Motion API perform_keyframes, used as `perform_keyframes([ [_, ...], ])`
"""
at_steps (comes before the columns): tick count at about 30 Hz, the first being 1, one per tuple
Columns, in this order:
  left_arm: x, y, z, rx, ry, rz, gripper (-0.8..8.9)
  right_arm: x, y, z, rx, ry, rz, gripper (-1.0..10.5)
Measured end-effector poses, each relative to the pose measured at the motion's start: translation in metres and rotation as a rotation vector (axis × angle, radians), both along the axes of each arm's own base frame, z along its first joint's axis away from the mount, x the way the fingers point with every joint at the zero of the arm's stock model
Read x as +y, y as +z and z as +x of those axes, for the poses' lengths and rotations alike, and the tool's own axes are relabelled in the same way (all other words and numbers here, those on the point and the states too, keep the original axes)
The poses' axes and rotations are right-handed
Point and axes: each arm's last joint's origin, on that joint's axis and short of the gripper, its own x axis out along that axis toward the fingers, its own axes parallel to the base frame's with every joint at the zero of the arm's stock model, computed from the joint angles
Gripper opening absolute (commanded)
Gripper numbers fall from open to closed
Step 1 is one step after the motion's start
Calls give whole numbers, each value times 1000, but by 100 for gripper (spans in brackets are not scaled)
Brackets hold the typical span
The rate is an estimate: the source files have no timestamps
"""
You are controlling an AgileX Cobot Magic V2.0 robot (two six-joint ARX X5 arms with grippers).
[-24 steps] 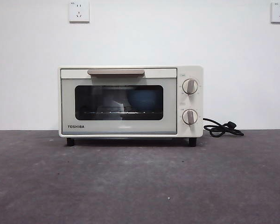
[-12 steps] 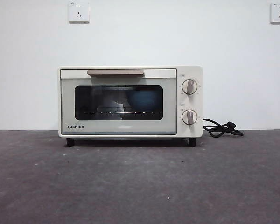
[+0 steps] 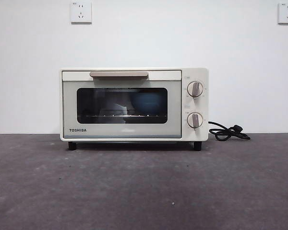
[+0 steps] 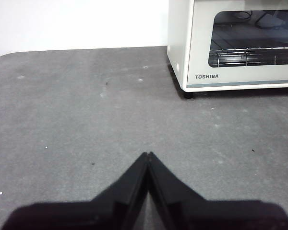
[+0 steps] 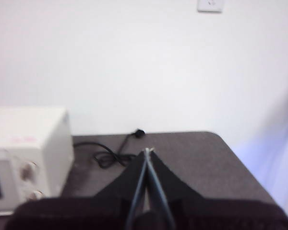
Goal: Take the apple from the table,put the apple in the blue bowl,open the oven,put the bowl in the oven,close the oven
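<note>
The cream-white oven (image 3: 134, 104) stands on the dark grey table (image 3: 144, 187) with its door closed. Through the dark glass I make out the blue bowl (image 3: 148, 102) on the wire rack, on the side toward the knobs. The apple is hidden from view. My left gripper (image 4: 148, 155) is shut and holds nothing, hovering over bare table well off the oven's (image 4: 233, 43) TOSHIBA corner. My right gripper (image 5: 148, 151) is shut too, empty, raised well in front of the oven. Neither arm appears in the front view.
A black power cord (image 3: 229, 132) lies coiled on the table behind the oven's knob side, also seen as the cord (image 5: 110, 154) in the right wrist view. Two wall sockets (image 3: 81, 12) sit high on the white wall. The table's rounded edge (image 4: 5, 55) shows at the left.
</note>
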Motion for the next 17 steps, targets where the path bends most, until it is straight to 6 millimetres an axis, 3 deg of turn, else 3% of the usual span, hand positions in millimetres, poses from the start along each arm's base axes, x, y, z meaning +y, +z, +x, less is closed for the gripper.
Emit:
perform_keyframes([
  [6,0,0,0,0,0,0,-3,-2,-110,23,108,76,18,0],
  [8,0,0,0,0,0,0,-3,-1,-136,25,103,96,19,0],
  [12,0,0,0,0,0,0,-3,-2,-173,25,58,93,15,0],
  [17,0,0,0,0,0,0,-3,-2,-203,29,82,88,18,0],
])
